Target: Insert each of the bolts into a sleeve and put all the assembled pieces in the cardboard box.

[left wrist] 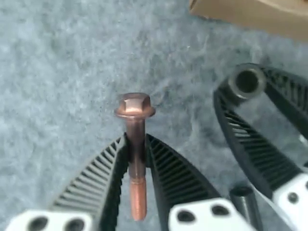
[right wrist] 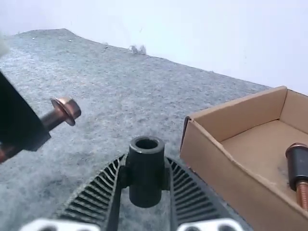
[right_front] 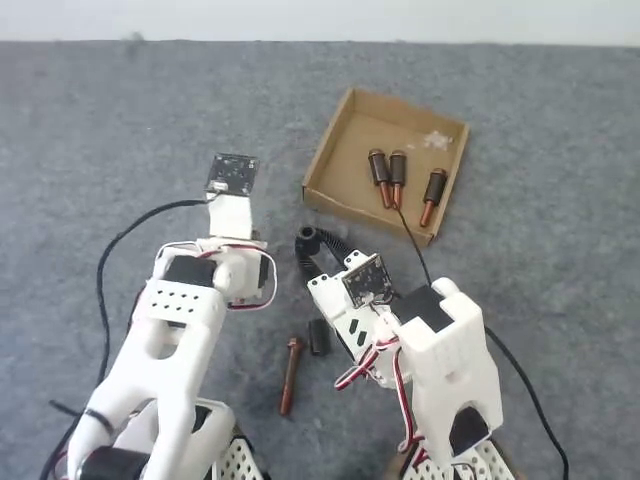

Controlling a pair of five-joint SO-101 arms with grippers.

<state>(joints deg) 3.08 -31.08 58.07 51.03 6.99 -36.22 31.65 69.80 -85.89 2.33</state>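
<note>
My left gripper (left wrist: 136, 139) is shut on the shank of a copper bolt (left wrist: 135, 126), whose hex head points away from the wrist. My right gripper (right wrist: 146, 161) is shut on a black sleeve (right wrist: 146, 169) with its open bore facing up. In the right wrist view the held bolt (right wrist: 65, 111) hangs a short way beside that sleeve, apart from it. From above, the right gripper (right_front: 310, 248) and its sleeve (right_front: 306, 237) are just in front of the cardboard box (right_front: 365, 212). Three assembled pieces (right_front: 397, 177) lie inside the box.
A loose bolt (right_front: 290, 375) and a loose black sleeve (right_front: 317, 336) lie on the grey carpet between the two arm bases. The box's near wall (right wrist: 226, 163) stands close beside the right gripper. A black cable (right_front: 412, 245) runs from the box towards the right arm.
</note>
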